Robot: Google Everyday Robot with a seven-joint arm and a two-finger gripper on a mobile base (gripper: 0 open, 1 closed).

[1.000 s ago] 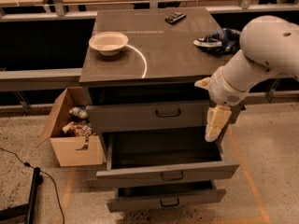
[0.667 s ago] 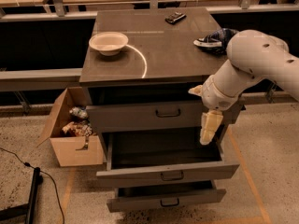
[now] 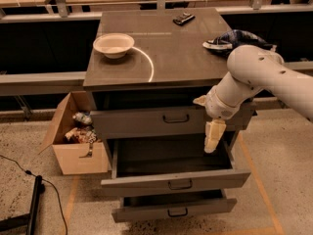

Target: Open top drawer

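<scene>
The top drawer (image 3: 142, 124) is the uppermost grey drawer of the cabinet, with a small dark bail handle (image 3: 176, 118) at mid-front. Its front stands a little out from under the tabletop, with a dark gap above it. My gripper (image 3: 211, 148) hangs pointing down in front of the drawer's right part, to the right of the handle and slightly below it, over the open middle drawer. Its cream fingers (image 3: 214, 133) are wide open and hold nothing.
The middle drawer (image 3: 176, 179) is pulled far out, and the bottom drawer (image 3: 176, 208) is partly out. On the cabinet top (image 3: 171, 53) are a white bowl (image 3: 113, 44), a dark remote (image 3: 183, 18) and a dark cloth (image 3: 230, 39). A cardboard box (image 3: 73, 136) of items stands at the left. A cable lies on the floor.
My arm has swung left and the gripper has moved left along the top drawer's front, closer to the handle. The drawers have not moved.
</scene>
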